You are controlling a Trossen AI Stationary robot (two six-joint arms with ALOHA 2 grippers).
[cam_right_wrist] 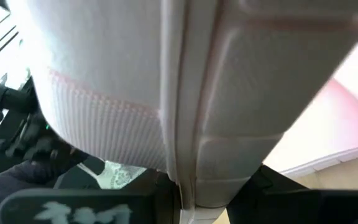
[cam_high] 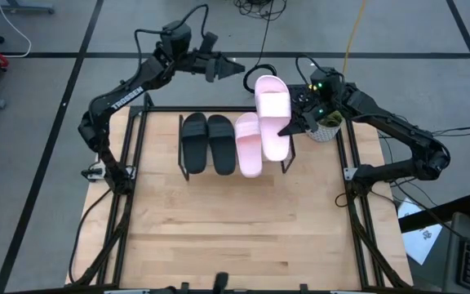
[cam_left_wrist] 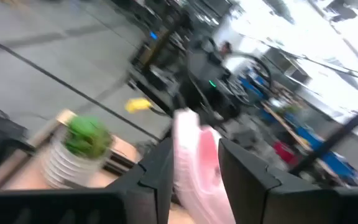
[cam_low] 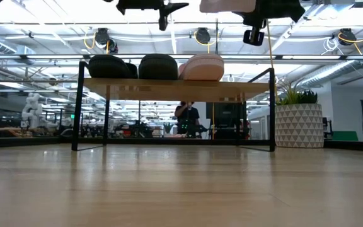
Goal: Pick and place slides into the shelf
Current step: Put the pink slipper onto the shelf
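Note:
On the shelf (cam_low: 169, 88) two black slides (cam_high: 207, 143) and one pink slide (cam_high: 249, 145) lie side by side on their soles. The second pink slide (cam_high: 272, 114) hangs above the shelf's right end, lengthwise toward the far edge, with my right gripper (cam_high: 286, 128) shut on it. In the low view it shows at the top edge (cam_low: 222, 5). My left gripper (cam_high: 237, 67) is up in the air beyond the table's far edge, open, pointing toward that slide's far end. The slide shows past its fingers (cam_left_wrist: 194, 146). My right gripper pinches the held pink slide's right long edge (cam_right_wrist: 188, 180) between its two fingers, about midway along the sole. The fingers come nearly level from the table's right side and lie across the slide. The slide is lifted clear above the shelf, roughly level.
A white patterned pot with a green plant (cam_high: 326, 126) stands on the table by the shelf's right end, under my right arm. The near half of the wooden tabletop (cam_high: 235, 237) is bare. A black metal frame (cam_high: 129, 180) runs along the table's sides.

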